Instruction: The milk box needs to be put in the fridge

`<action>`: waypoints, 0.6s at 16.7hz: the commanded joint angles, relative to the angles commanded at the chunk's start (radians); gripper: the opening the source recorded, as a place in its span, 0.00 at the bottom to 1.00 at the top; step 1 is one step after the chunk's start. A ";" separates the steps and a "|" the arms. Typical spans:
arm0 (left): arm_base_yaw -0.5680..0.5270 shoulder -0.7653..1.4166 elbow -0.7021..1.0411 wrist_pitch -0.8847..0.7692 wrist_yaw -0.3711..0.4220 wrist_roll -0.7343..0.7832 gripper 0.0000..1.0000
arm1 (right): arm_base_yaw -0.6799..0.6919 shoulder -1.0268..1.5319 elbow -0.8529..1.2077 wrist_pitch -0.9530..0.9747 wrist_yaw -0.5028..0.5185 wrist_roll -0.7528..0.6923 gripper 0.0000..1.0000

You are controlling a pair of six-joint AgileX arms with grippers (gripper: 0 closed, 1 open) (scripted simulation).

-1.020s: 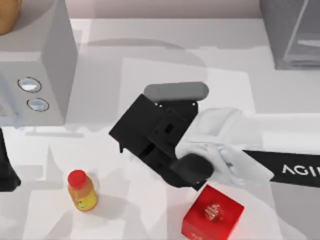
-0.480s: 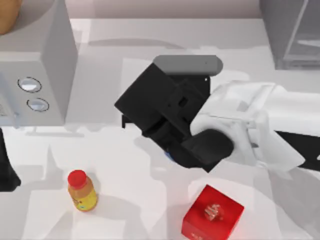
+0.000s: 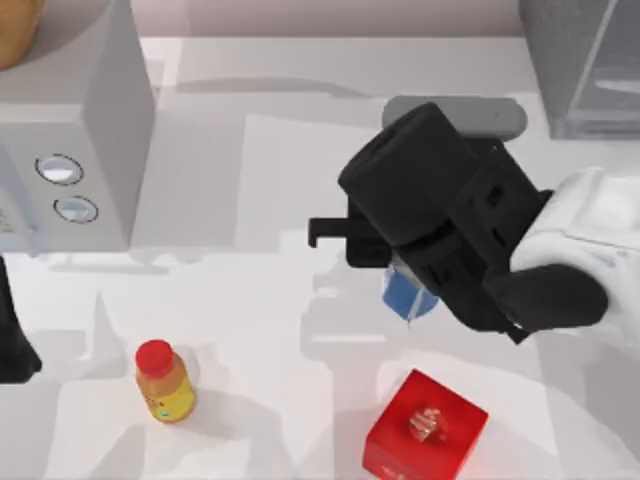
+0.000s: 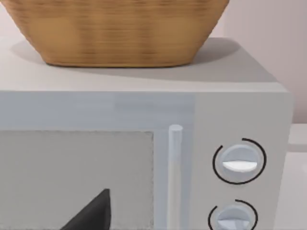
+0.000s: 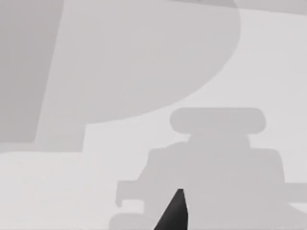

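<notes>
Since 1 s ago the right gripper [image 3: 405, 290] has been carried up and toward 2 o'clock, from table centre to a spot nearer the fridge [image 3: 585, 70], and now hangs well above the table [image 3: 250, 330]. Milk box [image 3: 408, 293] is seen under the black wrist body, blue face showing, raised off the surface; it appears clenched in the jaws, tho the fingers themselves are hidden by the wrist. Fridge sits at the table's far right corner, approx 1 o'clock from the box, well apart. Red cube box [image 3: 425, 425] lies at 6 o'clock from the gripper, orange juice bottle [image 3: 163, 381] at 8 o'clock, upright. Left arm [image 3: 12, 340] is parked at the left edge beside the microwave [image 4: 144, 158], which carries a wicker basket [image 4: 115, 28]; its jaw state cannot be told.
</notes>
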 joint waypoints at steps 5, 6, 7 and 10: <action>0.000 0.000 0.000 0.000 0.000 0.000 1.00 | -0.171 -0.424 -0.287 0.180 -0.157 -0.147 0.00; 0.000 0.000 0.000 0.000 0.000 0.000 1.00 | -0.215 -0.517 -0.352 0.216 -0.192 -0.183 0.00; 0.000 0.000 0.000 0.000 0.000 0.000 1.00 | -0.262 -0.610 -0.417 0.250 -0.228 -0.220 0.00; 0.000 0.000 0.000 0.000 0.000 0.000 1.00 | -0.412 -0.874 -0.614 0.337 -0.335 -0.339 0.00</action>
